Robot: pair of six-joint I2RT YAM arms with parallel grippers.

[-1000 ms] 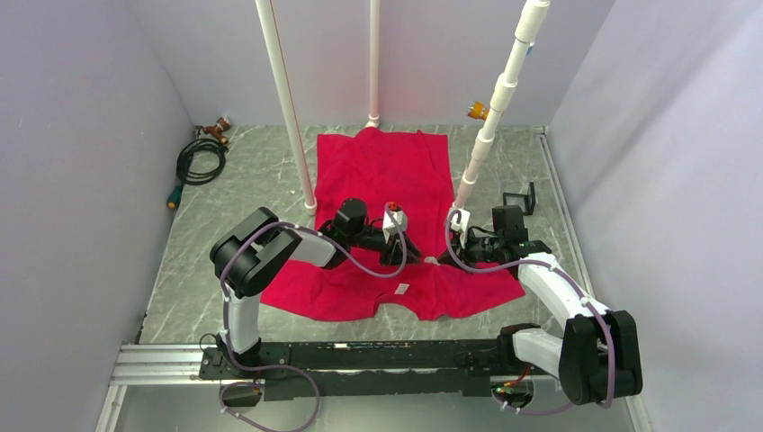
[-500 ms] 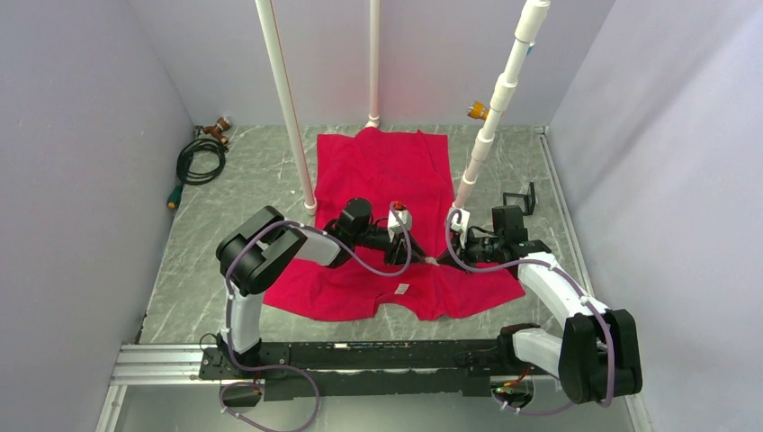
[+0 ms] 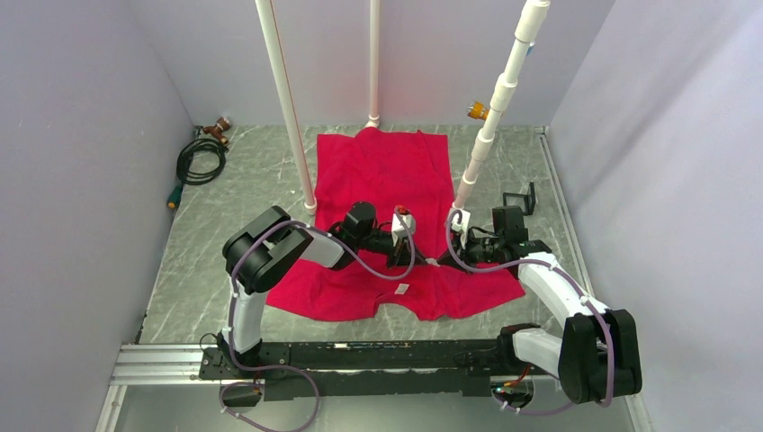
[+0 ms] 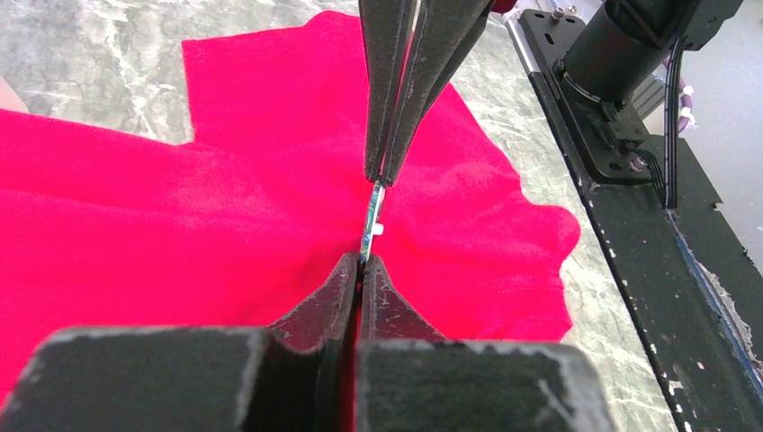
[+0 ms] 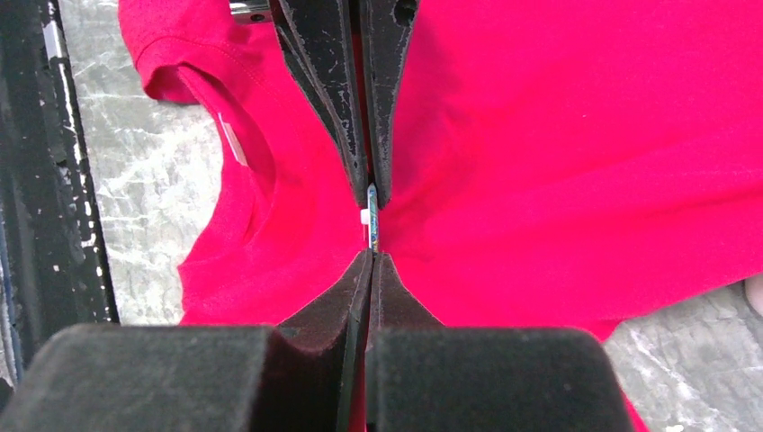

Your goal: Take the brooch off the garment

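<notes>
The red T-shirt garment (image 3: pixel 382 171) lies flat on the grey table, neckline toward the arms. The brooch (image 3: pixel 430 262) is held edge-on, a thin pale-rimmed disc, at the shirt's near right part. It also shows in the left wrist view (image 4: pixel 372 220) and the right wrist view (image 5: pixel 371 225). My left gripper (image 3: pixel 419 259) (image 4: pixel 362 263) is shut on one edge of it. My right gripper (image 3: pixel 441 260) (image 5: pixel 371 256) is shut on the opposite edge, tip to tip with the left. Red cloth is bunched under the disc.
The white neck label (image 3: pixel 402 289) lies just in front of the grippers. White pipes (image 3: pixel 288 108) (image 3: pixel 490 126) stand left and right of the shirt. A coiled cable (image 3: pixel 200 160) lies back left, a black bracket (image 3: pixel 519 200) at right, the black rail (image 3: pixel 360 355) along the front.
My left gripper and wrist have shifted a little to the right, toward the right gripper. The right arm has stayed still.
</notes>
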